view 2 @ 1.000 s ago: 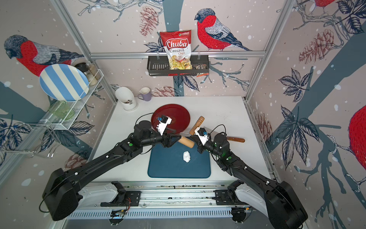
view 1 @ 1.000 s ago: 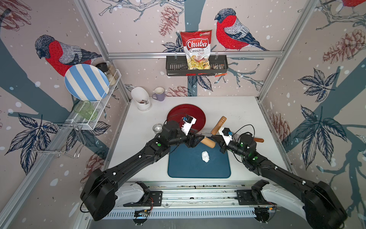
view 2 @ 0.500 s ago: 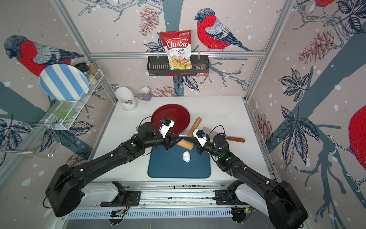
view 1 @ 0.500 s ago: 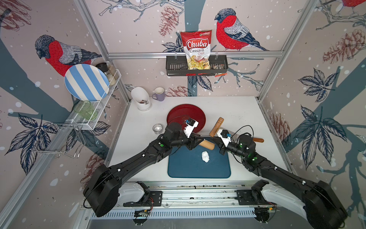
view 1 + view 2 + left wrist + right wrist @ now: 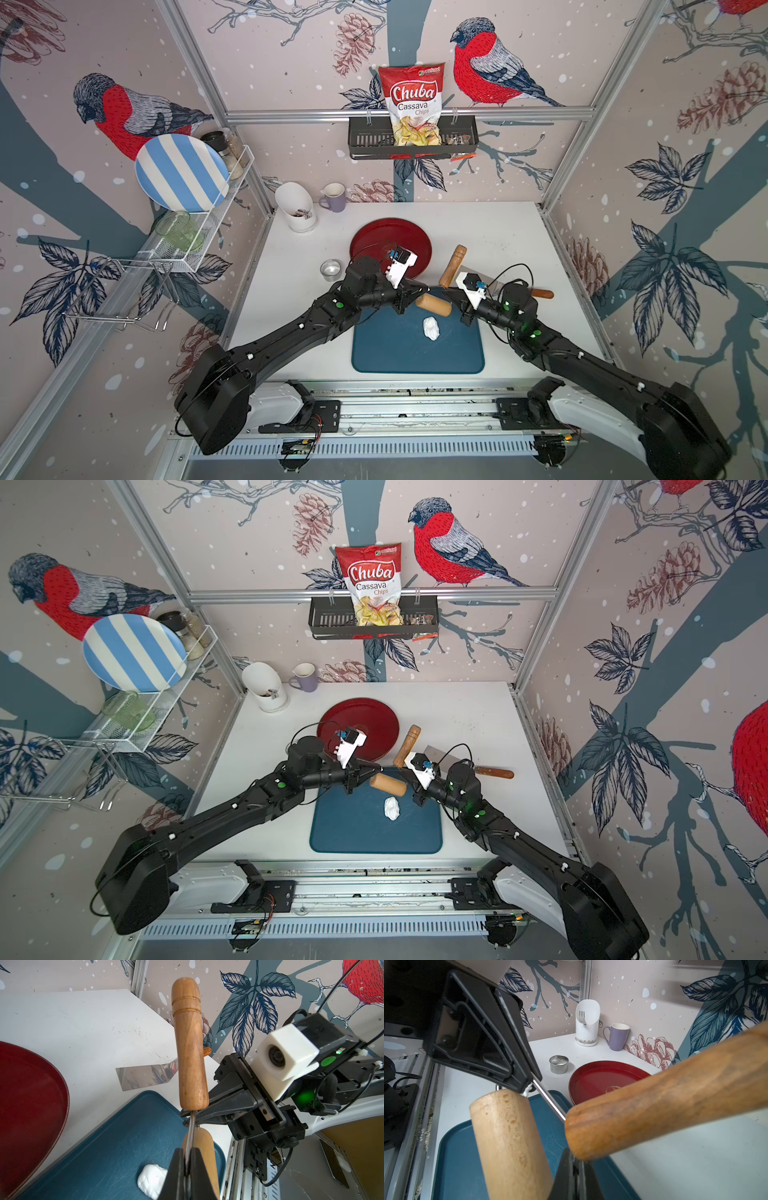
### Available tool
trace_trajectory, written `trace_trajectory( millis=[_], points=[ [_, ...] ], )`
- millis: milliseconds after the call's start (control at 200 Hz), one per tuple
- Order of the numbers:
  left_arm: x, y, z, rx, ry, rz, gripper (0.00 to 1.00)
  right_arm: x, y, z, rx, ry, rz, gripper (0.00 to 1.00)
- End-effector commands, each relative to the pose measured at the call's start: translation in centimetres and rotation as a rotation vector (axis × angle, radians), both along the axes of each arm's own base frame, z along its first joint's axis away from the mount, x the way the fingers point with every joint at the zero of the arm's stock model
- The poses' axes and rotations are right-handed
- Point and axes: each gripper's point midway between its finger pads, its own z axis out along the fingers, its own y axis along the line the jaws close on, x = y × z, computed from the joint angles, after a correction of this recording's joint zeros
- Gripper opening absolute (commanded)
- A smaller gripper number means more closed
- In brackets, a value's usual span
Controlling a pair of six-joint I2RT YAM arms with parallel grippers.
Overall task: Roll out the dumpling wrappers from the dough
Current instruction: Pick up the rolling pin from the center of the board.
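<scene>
Left fingers (image 5: pixel 176 1172) are clamped narrow on the thin metal rod (image 5: pixel 548 1101) of the rolling tool, right next to the pale wooden roller (image 5: pixel 433 305). Right fingers (image 5: pixel 228 1101) are clamped on the same rod further along, hard against the base of the darker handle (image 5: pixel 190 1043). Nothing else is held by either.

The dough (image 5: pixel 431 328) is found as a small white lump on the blue tray (image 5: pixel 374 353), just beside and below the left fingers. It is near the roller but not touched by it. The roller appears lifted off the tray, though this cannot be confirmed. No dumpling wrappers are seen. The ring cutter (image 5: pixel 559 1065) sits well apart from both sets of fingers, on the table (image 5: pixel 498 232) beside the red plate (image 5: pixel 386 232).

Handling, judged: the dough is expected to be light, soft and somewhat tacky, so it should be pressed flat by the roller, not pinched. Sticking to roller or tray is likely. The tool is stiff, but the rod is thin and slick, so twisting inside a single grip is a risk. A hold at two spots on the rod, as taken now, is judged best for pressing down.
</scene>
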Motion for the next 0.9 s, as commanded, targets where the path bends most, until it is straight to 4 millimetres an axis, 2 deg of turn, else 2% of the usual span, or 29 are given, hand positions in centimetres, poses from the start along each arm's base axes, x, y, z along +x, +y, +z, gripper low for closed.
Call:
trace_trajectory(
  millis=[0,145,225,260,425,510,750,890],
  points=[
    [-0.2,-0.1,0.2,-0.005,-0.023,-0.017,0.01,-0.3,0.4,2.0,0.049,-0.068,0.026,0.00],
    [-0.2,-0.1,0.1,0.002,-0.029,-0.019,0.00,-0.5,0.4,2.3,0.067,-0.056,0.029,0.00],
    [-0.1,0.0,-0.1,0.011,-0.042,-0.014,0.00,-0.6,0.2,2.6,0.077,-0.052,0.021,0.10],
    [-0.1,0.1,-0.1,0.016,-0.052,-0.010,0.00,-0.6,0.1,2.6,0.081,-0.048,0.017,0.17],
    [0.4,0.6,-0.1,0.041,-0.129,0.012,0.00,-0.4,-0.6,2.9,0.113,-0.011,-0.032,0.69],
    [0.3,0.7,0.5,0.046,-0.188,0.001,0.00,0.2,-1.6,3.2,0.153,0.031,-0.101,0.79],
    [-1.1,0.9,2.2,0.044,-0.319,-0.086,0.00,0.8,-5.4,6.5,0.367,0.184,-0.197,0.85],
    [-2.1,0.9,2.9,0.029,-0.377,-0.141,0.00,-0.3,-6.5,9.2,0.471,0.253,-0.134,0.84]
  ],
)
